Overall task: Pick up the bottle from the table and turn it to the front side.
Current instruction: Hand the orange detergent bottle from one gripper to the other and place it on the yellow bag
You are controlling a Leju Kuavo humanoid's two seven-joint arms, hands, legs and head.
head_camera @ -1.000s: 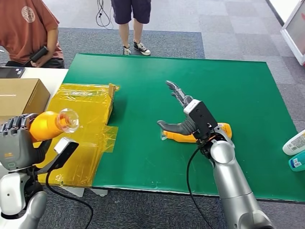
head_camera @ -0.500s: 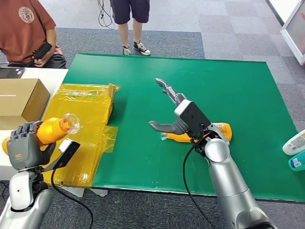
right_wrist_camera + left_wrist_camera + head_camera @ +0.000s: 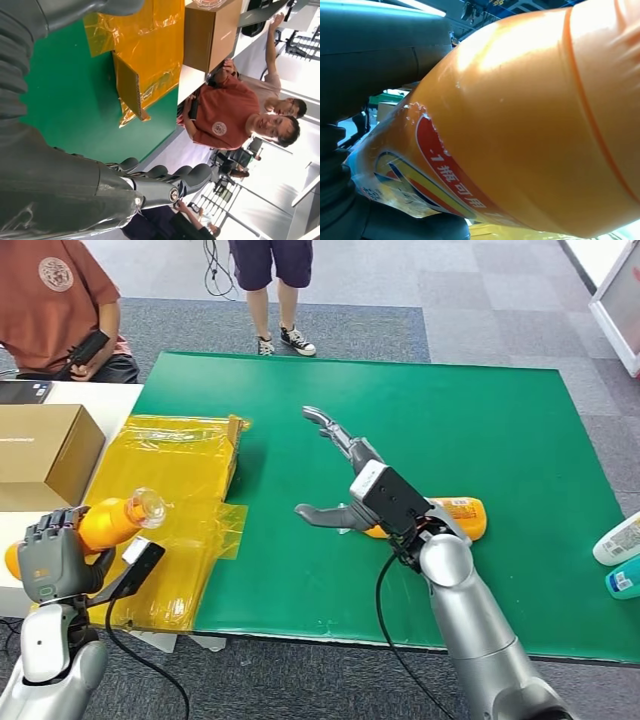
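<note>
Since the earlier frames the right hand [image 3: 341,480] had travelled leftward across the green tabletop [image 3: 528,430], away from the orange bottle [image 3: 445,517] lying there, and the left hand [image 3: 51,558] had sunk lower while carrying its own bottle.

The right hand was released: fingers [image 3: 321,422] spread forward and thumb held apart, nothing in them; the right wrist view showed the fingers [image 3: 170,175] extended over green surface with no object between them. The left hand was clenched around a second orange bottle [image 3: 109,520], clear cap pointing towards the tabletop centre; the left wrist view showed that bottle's label [image 3: 440,175] close against the hand.

The lying bottle rested on its side, long axis running roughly left to right across the tabletop, partly hidden behind the right wrist. It lay to the right of and slightly behind the right hand's fingertips, nearer that arm than the left by a wide margin.

Judgement: any grasp of the lying bottle would require the right hand to return rightward and close across the short axis. The yellow-wrapped cardboard [image 3: 173,490] lay well apart from it.
</note>
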